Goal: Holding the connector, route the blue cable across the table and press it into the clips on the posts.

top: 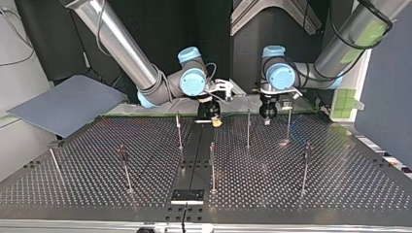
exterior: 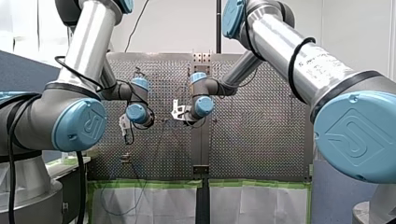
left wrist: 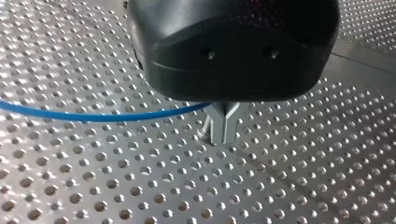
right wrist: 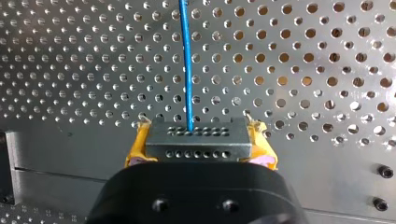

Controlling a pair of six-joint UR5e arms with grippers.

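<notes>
In the right wrist view my right gripper [right wrist: 198,129] has its yellow pads [right wrist: 137,144] shut on a grey connector block [right wrist: 196,140]. The blue cable [right wrist: 187,65] leaves the block and runs straight ahead over the perforated table. In the left wrist view the blue cable [left wrist: 93,115] comes in from the side and ends at the metal fingers of my left gripper [left wrist: 225,126], which are shut on it just above the plate. In the top view my right gripper [top: 214,121] and my left gripper [top: 266,120] both hang low at the table's far edge, side by side.
Several thin posts stand on the table, among them one [top: 179,131] near my right gripper, one [top: 248,128] between the grippers and one [top: 289,124] beside my left gripper. A grey board [top: 63,104] lies at the top view's left. A black plate [top: 187,195] sits at the near edge.
</notes>
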